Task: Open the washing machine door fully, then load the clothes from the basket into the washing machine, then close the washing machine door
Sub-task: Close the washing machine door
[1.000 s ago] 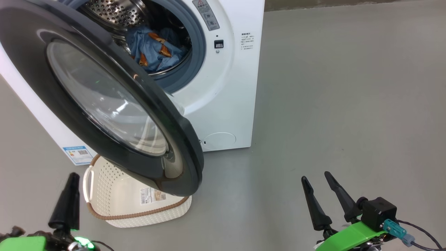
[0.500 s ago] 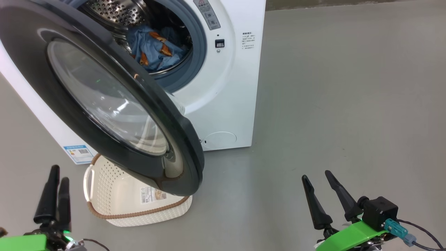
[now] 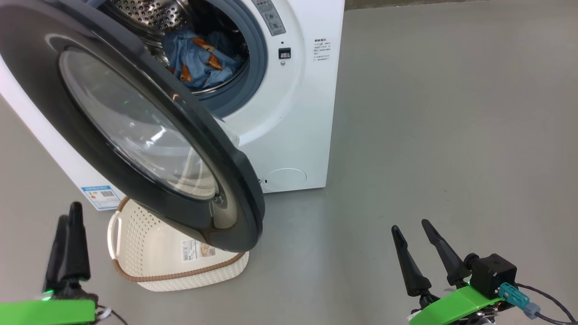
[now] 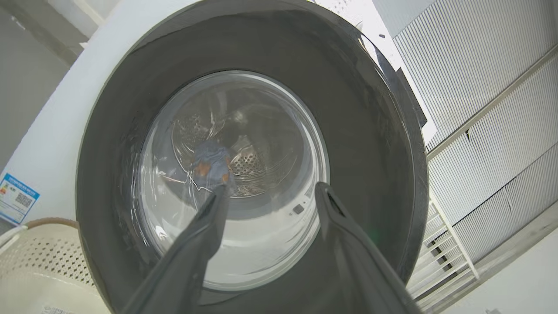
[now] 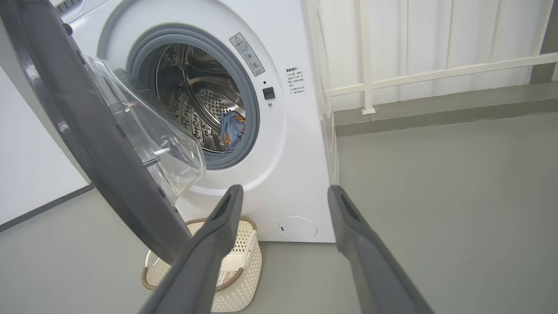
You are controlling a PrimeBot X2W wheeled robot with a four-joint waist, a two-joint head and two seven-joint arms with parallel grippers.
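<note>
Black-rimmed washing machine door point(image 4: 370, 131) looms just ahead of the left gripper point(image 4: 271, 190), spread wide, empty.

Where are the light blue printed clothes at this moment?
In the head view, the light blue clothes with orange figures lie in the steel drum of the white washing machine, upper left, behind the open black-rimmed round door.

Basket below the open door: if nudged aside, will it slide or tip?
The basket looks empty and is thin perforated plastic, so it is probably light and slides easily on the smooth floor. Low and wide, so unlikely to tip.
</note>
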